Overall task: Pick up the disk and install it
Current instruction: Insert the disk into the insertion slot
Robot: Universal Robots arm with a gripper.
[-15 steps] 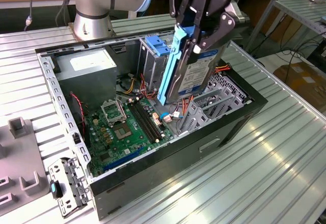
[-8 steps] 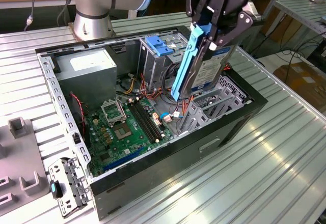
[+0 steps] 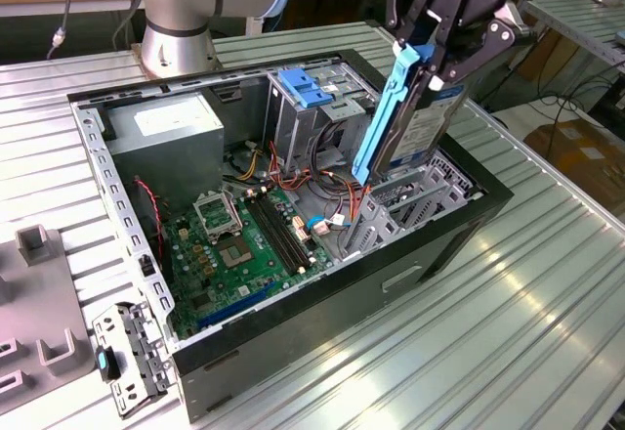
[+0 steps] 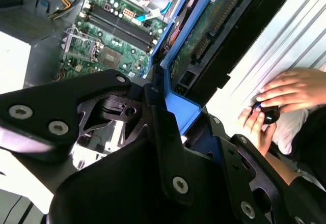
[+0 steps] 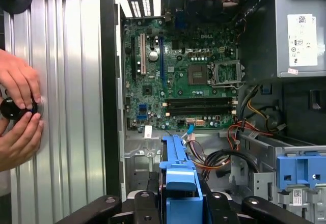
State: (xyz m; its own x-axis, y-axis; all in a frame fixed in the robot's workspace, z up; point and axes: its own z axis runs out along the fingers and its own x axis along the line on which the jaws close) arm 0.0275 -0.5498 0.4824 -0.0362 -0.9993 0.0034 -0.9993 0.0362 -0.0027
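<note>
The disk (image 3: 422,122), a metal drive in a blue plastic frame, hangs tilted on edge above the open computer case (image 3: 459,220). Its lower end is just over the metal drive cage (image 3: 405,200) at the exterior view's right side of the case. My gripper (image 3: 432,59) is shut on the disk's upper end. In the second wrist view the disk (image 4: 216,23) shows its green circuit-board side, running away from the gripper (image 4: 165,107). In the first wrist view the blue frame of the disk (image 5: 179,165) sticks out between the fingers (image 5: 153,193).
Inside the case lie the green motherboard (image 3: 244,244), a grey power-supply box (image 3: 161,127), loose cables and a light-blue bracket (image 3: 308,88). A person's hands (image 5: 18,107) hold a small black object on the ribbed table beside the case. Grey fixtures (image 3: 39,293) sit at the exterior view's left.
</note>
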